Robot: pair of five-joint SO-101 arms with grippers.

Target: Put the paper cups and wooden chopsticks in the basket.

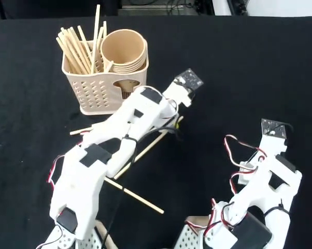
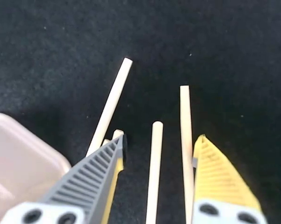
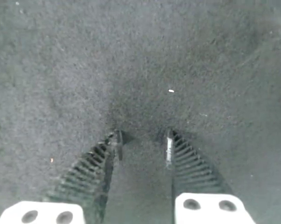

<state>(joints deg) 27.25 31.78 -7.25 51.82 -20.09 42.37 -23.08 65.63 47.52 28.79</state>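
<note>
Chopsticks and stacked paper cups already sit in the basket at far left; you have several loose chopsticks left on the tabletop. Your left pincer stands open astride one; your right pincer hangs open and empty at near right.

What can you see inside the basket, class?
The basket holds a stack of paper cups beside a bundle of wooden chopsticks; its walls cover their lower parts.

Even bright light; black cloth matte; soft shadow at right tool tips.
</note>
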